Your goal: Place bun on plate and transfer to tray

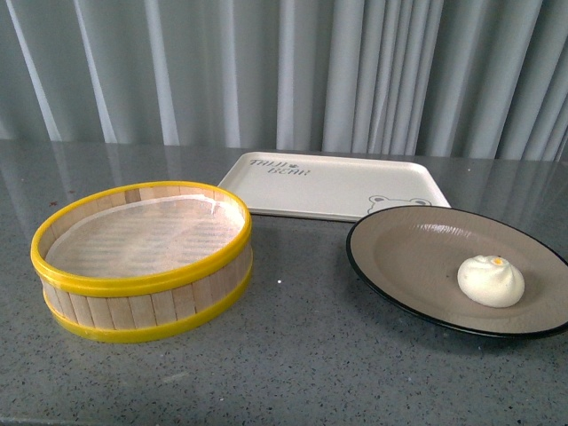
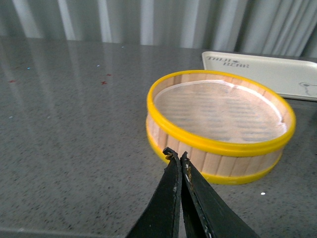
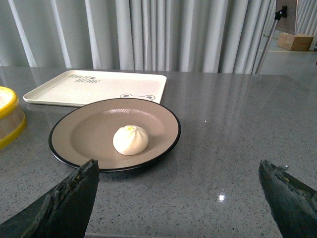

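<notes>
A grey tabletop (image 1: 293,355) fills the frame. Cream tray (image 1: 328,182) upper centre, brown plate (image 1: 417,257) at right, steamer basket (image 1: 142,293) lower left. White bun (image 1: 491,280) sits on the plate. Left gripper (image 2: 178,157) jaws pressed together; right gripper (image 3: 177,166) jaws wide apart.

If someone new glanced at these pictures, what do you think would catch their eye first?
The wooden basket with its bright yellow rims stands out first, at the front left of the grey table. Next comes the small white bun, sitting on the brown plate at the right. The cream tray lies flat behind them, toward the curtain.
</notes>
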### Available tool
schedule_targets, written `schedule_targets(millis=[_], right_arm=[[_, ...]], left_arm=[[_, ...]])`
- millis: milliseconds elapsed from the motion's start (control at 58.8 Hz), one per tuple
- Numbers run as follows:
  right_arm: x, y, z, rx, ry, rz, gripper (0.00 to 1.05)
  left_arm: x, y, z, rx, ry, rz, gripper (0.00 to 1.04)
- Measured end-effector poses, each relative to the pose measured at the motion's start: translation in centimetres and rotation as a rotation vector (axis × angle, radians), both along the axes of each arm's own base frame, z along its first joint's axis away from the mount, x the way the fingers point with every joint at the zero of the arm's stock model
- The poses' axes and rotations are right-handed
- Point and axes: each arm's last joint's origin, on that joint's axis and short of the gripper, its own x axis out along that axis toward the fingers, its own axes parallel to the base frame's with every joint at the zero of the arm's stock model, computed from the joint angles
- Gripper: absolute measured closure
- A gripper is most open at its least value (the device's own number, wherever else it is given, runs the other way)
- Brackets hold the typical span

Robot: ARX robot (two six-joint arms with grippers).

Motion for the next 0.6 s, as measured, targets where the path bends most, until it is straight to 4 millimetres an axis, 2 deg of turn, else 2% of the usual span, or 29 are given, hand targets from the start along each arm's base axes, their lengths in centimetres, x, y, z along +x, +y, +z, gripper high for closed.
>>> schedule_targets(millis=[595], right_arm=[[0.0,0.0,0.0,0.0,0.0,0.001,0.08]], left_arm=[[-2.7,0.0,1.3,0.0,-0.045,-0.002,1.01]])
